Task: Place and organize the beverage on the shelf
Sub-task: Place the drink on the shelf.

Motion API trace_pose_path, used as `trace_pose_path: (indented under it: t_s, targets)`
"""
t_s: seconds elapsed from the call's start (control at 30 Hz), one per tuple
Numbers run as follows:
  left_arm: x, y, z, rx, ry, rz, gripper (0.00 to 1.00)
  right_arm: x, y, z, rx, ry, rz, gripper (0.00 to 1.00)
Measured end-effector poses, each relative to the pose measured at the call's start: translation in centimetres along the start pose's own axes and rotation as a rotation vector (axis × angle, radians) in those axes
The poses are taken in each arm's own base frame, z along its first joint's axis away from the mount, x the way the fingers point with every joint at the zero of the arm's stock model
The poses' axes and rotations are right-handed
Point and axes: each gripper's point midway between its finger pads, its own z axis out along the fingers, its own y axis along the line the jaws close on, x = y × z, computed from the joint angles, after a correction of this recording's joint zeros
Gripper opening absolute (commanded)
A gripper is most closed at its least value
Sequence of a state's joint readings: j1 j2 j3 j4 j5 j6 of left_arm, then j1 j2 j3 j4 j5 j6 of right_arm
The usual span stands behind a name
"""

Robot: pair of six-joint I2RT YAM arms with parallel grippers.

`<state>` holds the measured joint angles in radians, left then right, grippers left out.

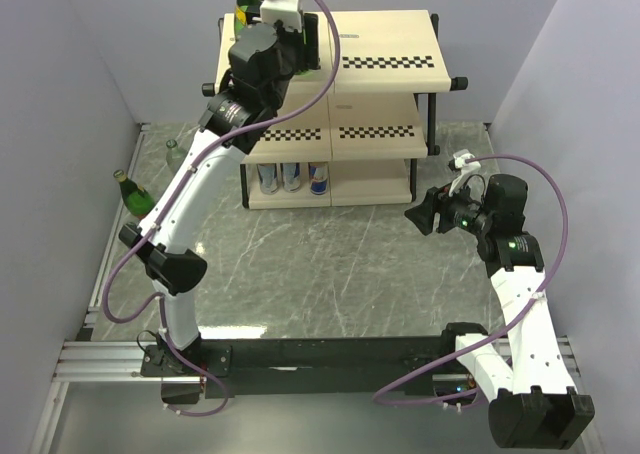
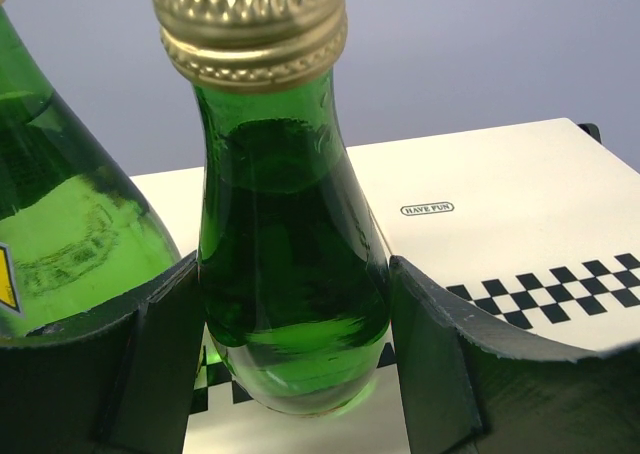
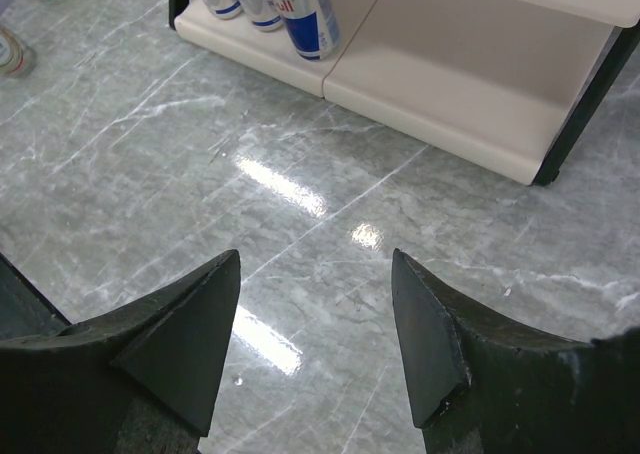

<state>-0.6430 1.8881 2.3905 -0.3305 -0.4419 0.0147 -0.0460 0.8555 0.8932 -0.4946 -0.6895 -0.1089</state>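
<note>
A green glass bottle [image 2: 290, 244] with a gold screw cap stands upright between the fingers of my left gripper [image 2: 295, 264], which is shut on its lower body. Its base sits just over the checkered front strip of the shelf [image 2: 500, 184], on the top board. A second green bottle [image 2: 60, 224] with a yellow label stands close on its left. From above, my left gripper [image 1: 250, 19] reaches over the left end of the shelf [image 1: 400, 49], one finger showing to the right of the wrist. My right gripper [image 3: 315, 344] hangs open and empty over the marble table [image 3: 150, 174].
Three cans [image 1: 292, 177] stand on the left of the shelf's bottom board. A green bottle [image 1: 135, 192] and a clear bottle [image 1: 173, 154] stand on the table left of the shelf. Grey walls close in both sides. My right gripper [image 1: 422, 217] sits right of the shelf.
</note>
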Motion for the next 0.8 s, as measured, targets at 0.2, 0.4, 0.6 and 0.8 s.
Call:
trace_pose_path:
  t_s: [0.2, 0.4, 0.6, 0.8]
  targets:
    - [0.02, -0.12, 0.28, 0.000, -0.009, -0.004, 0.54, 0.00, -0.01, 0.00, 0.000, 0.000, 0.000, 0.68]
    - [-0.02, -0.14, 0.28, 0.000, -0.010, -0.005, 0.58, 0.00, -0.01, 0.00, 0.000, 0.000, 0.000, 0.68]
    - [-0.02, -0.14, 0.28, 0.000, -0.010, -0.005, 0.63, 0.00, -0.01, 0.00, 0.000, 0.000, 0.000, 0.68]
    - [-0.02, -0.13, 0.28, 0.000, -0.010, -0.005, 0.65, 0.00, -0.01, 0.00, 0.000, 0.000, 0.000, 0.68]
